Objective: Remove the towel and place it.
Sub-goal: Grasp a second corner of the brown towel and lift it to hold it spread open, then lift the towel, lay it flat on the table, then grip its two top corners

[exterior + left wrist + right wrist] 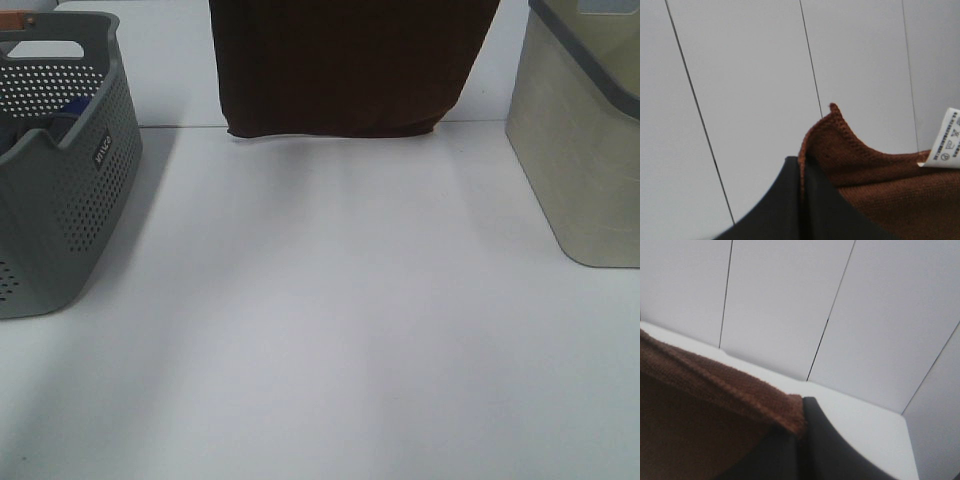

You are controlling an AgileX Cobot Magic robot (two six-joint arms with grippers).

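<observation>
Pinching one upper corner of the maroon towel [345,65] with the left gripper [801,170], pressed together on the hem near a white care label [946,137]. Pinching the opposite corner likewise with the right gripper [802,412]. Hanging spread above the far worktop [330,330], between grey perforated basket [60,170] and beige bin [580,140], touching neither.

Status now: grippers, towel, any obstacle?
Left gripper shut on towel corner; right gripper same. Towel hangs spread, between grey basket and beige bin.
</observation>
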